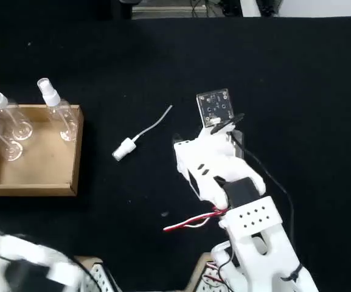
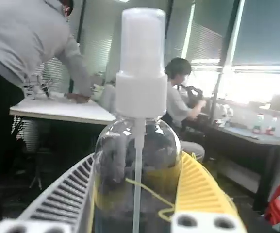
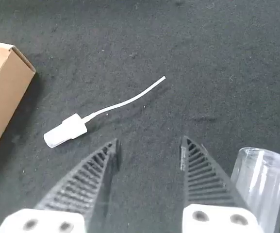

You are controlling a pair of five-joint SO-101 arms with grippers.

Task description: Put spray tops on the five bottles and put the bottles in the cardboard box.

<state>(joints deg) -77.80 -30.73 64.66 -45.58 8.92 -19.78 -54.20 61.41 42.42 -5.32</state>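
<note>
Clear plastic bottles with white spray tops (image 1: 16, 121), three of them, stand upright in the shallow brown cardboard box (image 1: 41, 188) at the far left of the black table (image 1: 284, 73), so that share of the job looks finished. A fourth clear capped bottle (image 2: 130, 145) sits in the left gripper (image 2: 139, 170), whose pale grey and yellow fingers (image 2: 198, 189) are closed against its sides below the shoulder. Its white pump (image 2: 142, 63) is seated on the neck and the thin tube runs down inside, so it is probably held ready for carrying to the box. Right of the box and well apart from it, a loose white spray top with a long thin dip tube (image 1: 126, 148) lies flat on the table, its tube trailing toward the right arm (image 1: 224, 170). It lies free, I judge, because its bottle has yet to receive it. Facing it is the right gripper (image 3: 149, 141), its black ribbed fingers (image 3: 98, 170) spread apart and holding nothing, aimed as if to pick the loose top up. Just beside one of those fingers is the fifth bottle, a clear uncapped cylinder (image 3: 262, 182) that seems to lie on its side, neck out of sight.
</note>
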